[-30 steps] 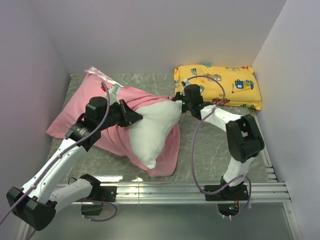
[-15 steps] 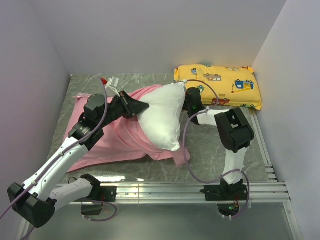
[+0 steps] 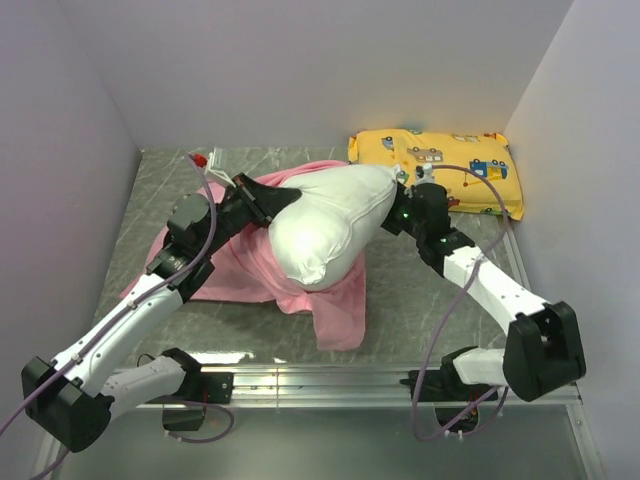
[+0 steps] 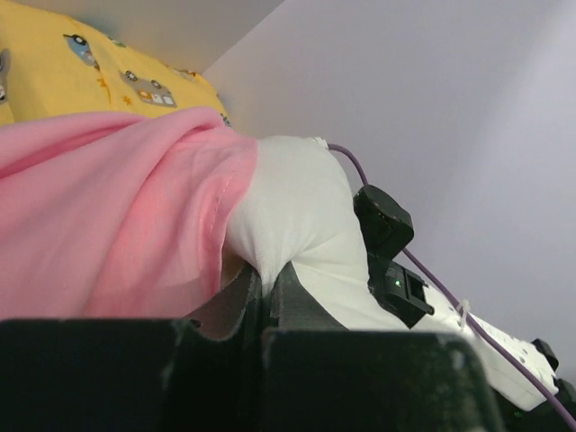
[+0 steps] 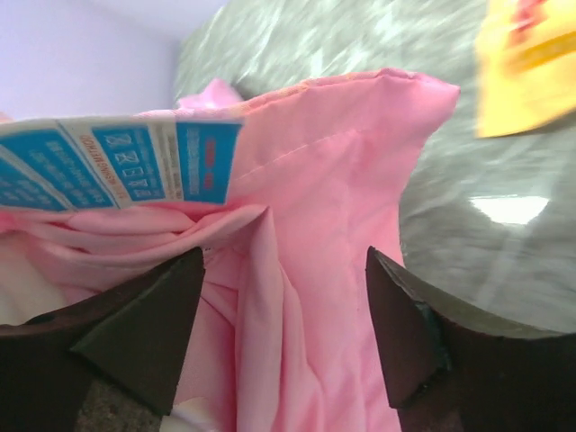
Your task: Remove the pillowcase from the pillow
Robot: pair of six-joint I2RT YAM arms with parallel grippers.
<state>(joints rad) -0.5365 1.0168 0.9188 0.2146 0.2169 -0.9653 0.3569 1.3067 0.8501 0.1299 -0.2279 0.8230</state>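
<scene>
The left gripper (image 4: 265, 286) sits toward the far edge, left of the bench's (image 3: 430, 290) middle. It is clenched on the pillowcase (image 3: 235, 275) at its open hem, right where pink meets white. The wrist view cannot settle whether a fold of the pillow's cover is pinched in with it. The pillowcase trails from that grip in a crumpled sheet toward the left edge, and a loose tail hangs toward the near edge.

The pillow (image 3: 325, 228) hangs above mid-bench, angled toward the far right corner. Most of its white body is bared, and only its left end is tucked in the pink mouth.

At the pillow's right end is the right gripper (image 3: 400, 200), fingers spread apart and nothing clearly held between them. Its camera shows pink satin beyond the fingers and the blue tag (image 5: 117, 162) above the left one. The yellow pillow (image 3: 450, 165) rests in the far right corner, just beside this gripper.

The extraction looks nearly done, and the risks come from the two grips:
- **Left grip:** if it has caught pillow cloth as well, pulling the arms apart would drag the pillow along instead of freeing it.
- **Right gripper:** with it released, the pillow has no anchor and can slide leftward with the case.
- **Regrasp:** a blind closure could seize slippery satin rather than the pillow, or nudge the yellow pillow.
</scene>
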